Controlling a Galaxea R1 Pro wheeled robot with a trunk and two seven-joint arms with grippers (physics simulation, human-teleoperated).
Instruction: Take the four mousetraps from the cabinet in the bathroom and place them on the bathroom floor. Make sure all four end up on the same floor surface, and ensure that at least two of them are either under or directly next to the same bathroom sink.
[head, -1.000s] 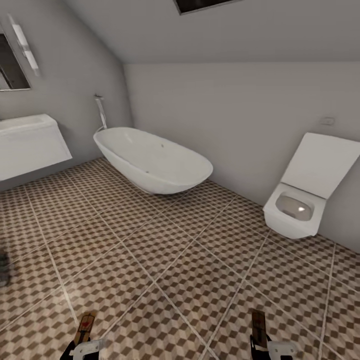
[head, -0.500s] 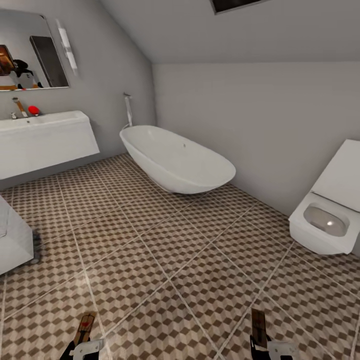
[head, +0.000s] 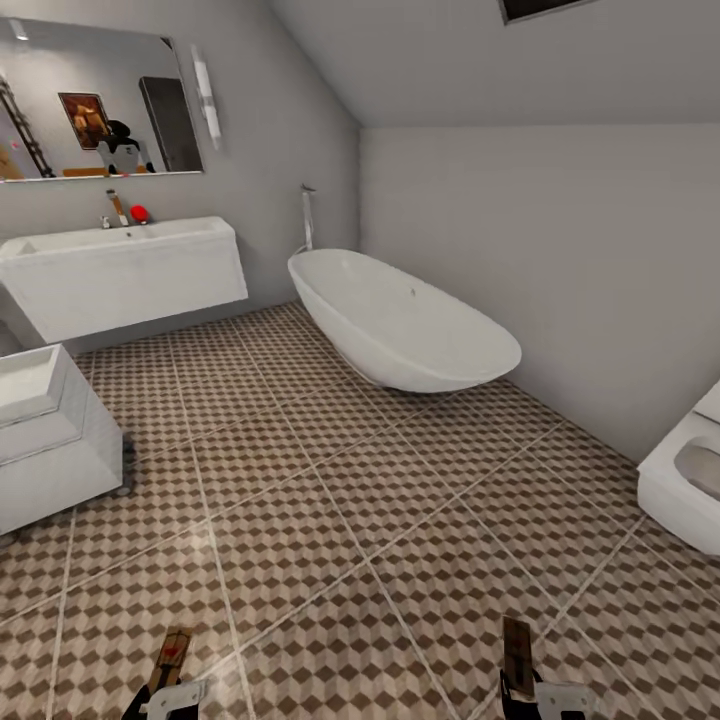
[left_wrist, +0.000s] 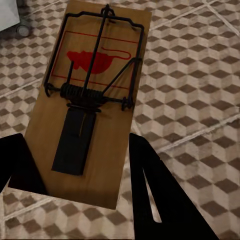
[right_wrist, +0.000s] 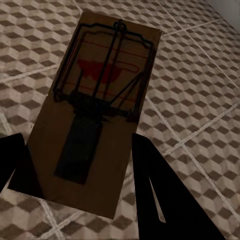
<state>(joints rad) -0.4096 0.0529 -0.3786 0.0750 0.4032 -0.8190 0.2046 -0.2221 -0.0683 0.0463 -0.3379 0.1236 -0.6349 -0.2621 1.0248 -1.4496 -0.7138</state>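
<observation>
Both arms are loaded right now. The left claw (left_wrist: 75, 165) is pinching a mousetrap (left_wrist: 90, 95) by its near end, and the right claw (right_wrist: 77, 167) is pinching a second mousetrap (right_wrist: 97, 107) the same way. Each trap sticks out forward over the bathroom floor (head: 330, 500), well above the tiles.

What could go wrong, as I see it: the grip is only on one short end of each board, so a jolt while rolling could make a trap pivot or slip out and land somewhere random. It'd still be on the floor, but nowhere near the sink (head: 120, 240), which sits well off to the robot's left against the wall. Setting them down by the bathtub (head: 405, 320) or the toilet (head: 685, 480) instead would miss the "next to the sink" part. There's also a white boxy unit (head: 50, 440) near the left side that the base could clip while turning.

Count: two mousetraps visible, one per claw. One sink, one bathtub, one toilet, one mirror (head: 95, 105).
</observation>
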